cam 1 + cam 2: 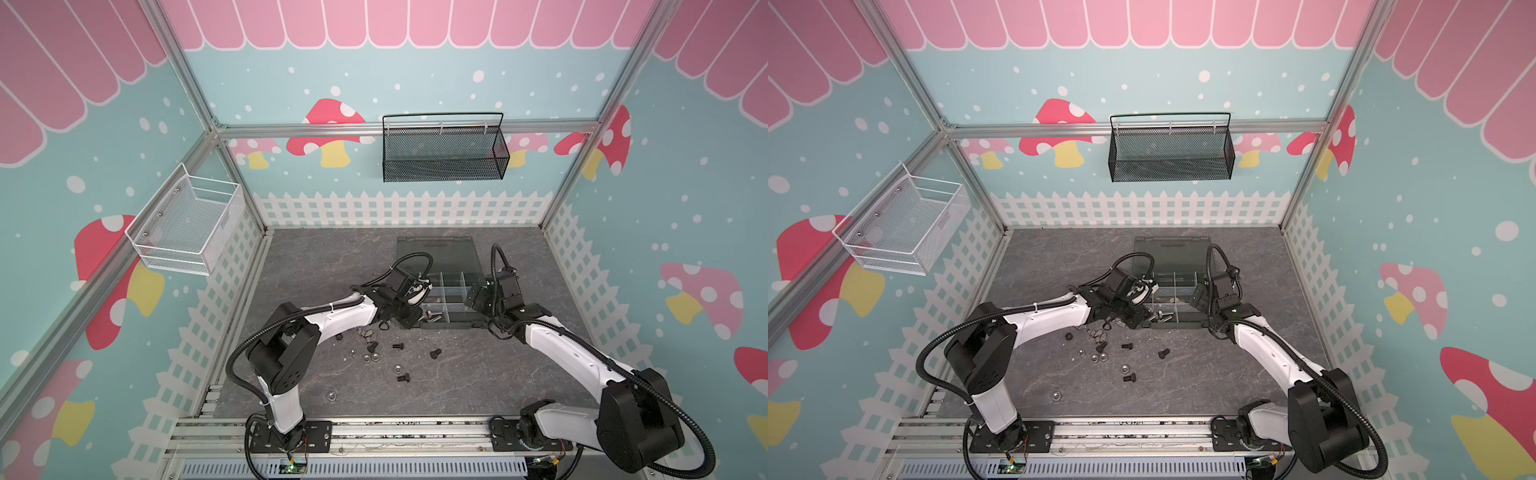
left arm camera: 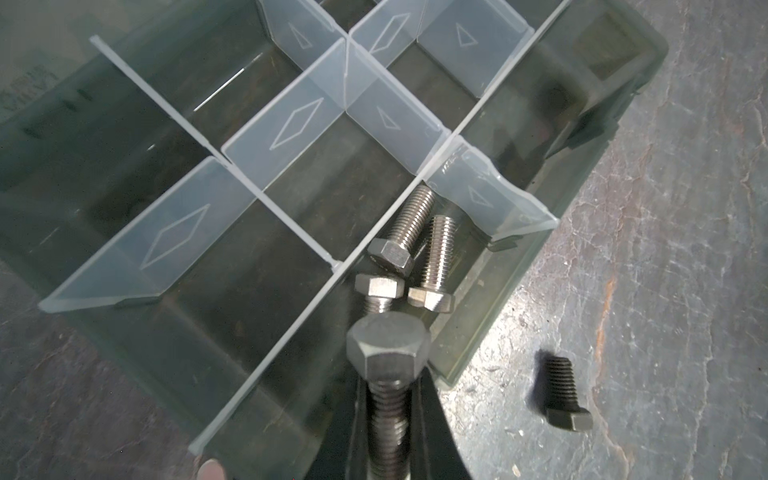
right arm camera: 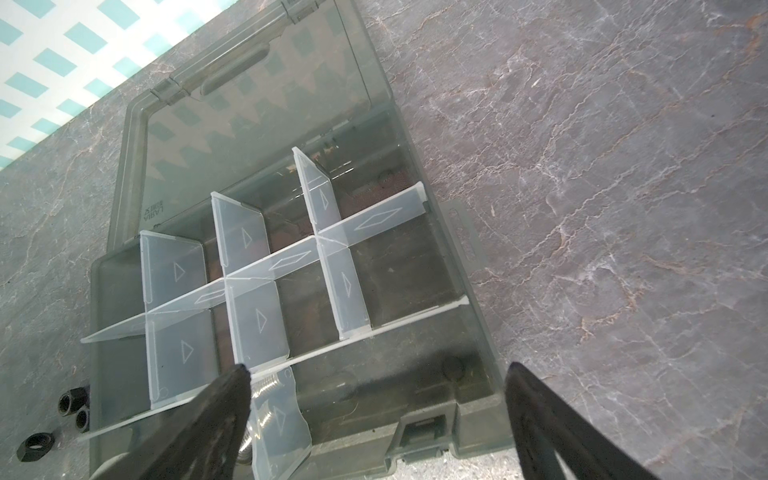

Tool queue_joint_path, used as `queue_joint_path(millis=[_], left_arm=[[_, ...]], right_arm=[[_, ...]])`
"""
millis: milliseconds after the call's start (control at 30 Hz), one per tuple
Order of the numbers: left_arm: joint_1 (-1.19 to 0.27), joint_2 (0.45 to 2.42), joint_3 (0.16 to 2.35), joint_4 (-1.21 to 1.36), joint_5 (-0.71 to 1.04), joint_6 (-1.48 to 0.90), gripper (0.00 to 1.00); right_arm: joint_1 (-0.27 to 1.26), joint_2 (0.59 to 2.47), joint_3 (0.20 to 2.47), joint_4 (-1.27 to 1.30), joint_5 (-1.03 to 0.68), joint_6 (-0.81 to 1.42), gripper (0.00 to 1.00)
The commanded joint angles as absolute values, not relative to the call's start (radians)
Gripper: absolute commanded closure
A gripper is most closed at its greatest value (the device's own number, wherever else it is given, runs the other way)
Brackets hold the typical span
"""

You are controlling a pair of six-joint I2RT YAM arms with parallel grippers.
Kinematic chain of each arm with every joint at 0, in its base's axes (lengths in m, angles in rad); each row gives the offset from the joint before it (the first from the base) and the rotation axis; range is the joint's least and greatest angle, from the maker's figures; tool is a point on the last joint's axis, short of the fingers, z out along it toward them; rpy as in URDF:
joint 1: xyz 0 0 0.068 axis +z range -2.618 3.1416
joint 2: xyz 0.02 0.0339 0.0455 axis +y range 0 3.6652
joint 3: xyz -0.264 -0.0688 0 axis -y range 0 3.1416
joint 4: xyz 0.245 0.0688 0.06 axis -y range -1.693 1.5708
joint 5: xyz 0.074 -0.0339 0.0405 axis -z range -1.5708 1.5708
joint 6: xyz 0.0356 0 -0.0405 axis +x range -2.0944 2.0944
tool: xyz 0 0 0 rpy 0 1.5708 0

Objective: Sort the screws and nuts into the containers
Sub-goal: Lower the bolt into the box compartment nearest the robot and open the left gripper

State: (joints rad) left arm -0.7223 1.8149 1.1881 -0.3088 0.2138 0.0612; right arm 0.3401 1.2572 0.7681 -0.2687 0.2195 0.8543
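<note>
My left gripper [image 2: 388, 399] is shut on the threaded shank of a silver screw [image 2: 388, 353], its hex head sticking out past the fingertips. It hangs over the front left compartment of the dark grey organizer box [image 1: 453, 325], where three silver screws [image 2: 409, 232] lie. In both top views that gripper [image 1: 411, 319] [image 1: 1133, 322] is at the box's front left corner. My right gripper [image 3: 378, 370] [image 1: 473, 297] stands open and empty above the box's right front part. Loose black screws [image 1: 435, 353] and silver nuts [image 1: 398, 368] lie on the table in front of the box.
The box lid [image 1: 436, 253] lies open flat toward the back. A black screw [image 2: 563, 395] lies just outside the box wall. Black nuts [image 3: 72, 405] sit by the box's left side. A black mesh basket [image 1: 444, 149] and a white wire basket [image 1: 187, 224] hang on the walls.
</note>
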Motion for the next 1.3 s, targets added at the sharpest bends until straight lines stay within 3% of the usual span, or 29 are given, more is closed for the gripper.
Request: queue_joint_path(millis=[0, 333, 633, 1033, 1133, 1267], left_arm=[[-0.726, 1.833, 1.229, -0.297, 0.228, 0.105, 0.93], [-0.726, 1.868, 1.260, -0.355, 0.191, 0.130, 0.86], [-0.726, 1.865, 1.273, -0.367, 0.175, 0.120, 0.72], [-0.726, 1.768, 1.259, -0.356, 0.154, 0.081, 0.67], [-0.724, 1.706, 1.231, -0.327, 0.135, 0.052, 0.61], [-0.715, 1.611, 1.169, -0.274, 0.068, -0.015, 0.45]], right_arm=[[0.337, 1.254, 0.790, -0.276, 0.223, 0.872, 0.03], [0.337, 1.262, 0.790, -0.271, 0.217, 0.874, 0.03], [0.337, 1.256, 0.788, -0.270, 0.216, 0.872, 0.03], [0.338, 1.232, 0.767, -0.198, 0.141, 0.801, 0.03], [0.341, 1.225, 0.769, -0.183, 0.118, 0.766, 0.02], [0.355, 1.230, 0.798, -0.194, 0.108, 0.723, 0.03]])
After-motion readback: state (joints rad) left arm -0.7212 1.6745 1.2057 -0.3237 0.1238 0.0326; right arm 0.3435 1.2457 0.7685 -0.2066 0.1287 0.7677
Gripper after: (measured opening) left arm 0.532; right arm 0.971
